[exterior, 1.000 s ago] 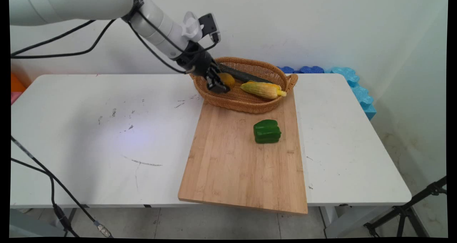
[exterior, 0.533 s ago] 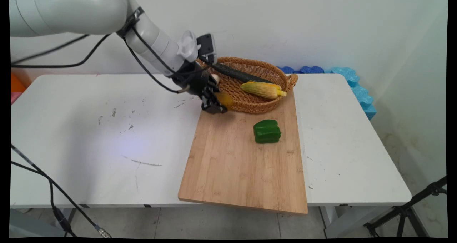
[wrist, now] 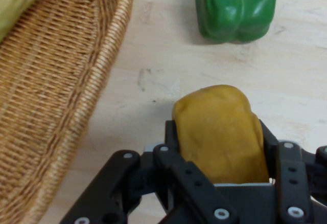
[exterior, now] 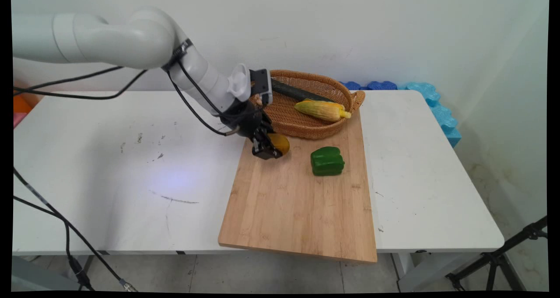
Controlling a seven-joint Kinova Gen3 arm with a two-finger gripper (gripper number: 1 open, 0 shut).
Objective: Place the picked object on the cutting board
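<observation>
Tool (exterior: 267, 148) grips yellow fruit (wrist: 220, 132) — hand view alone shows both fingers (wrist: 269, 142) clamping.

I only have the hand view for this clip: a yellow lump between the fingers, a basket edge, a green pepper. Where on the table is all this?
Observer: The gripper, shut on the yellow lump, is at the far left corner of a wooden board on the right half of the table.
Operator: And what is in the basket?
Observer: The basket holds a corn cob and, behind it, a dark cucumber.
</observation>
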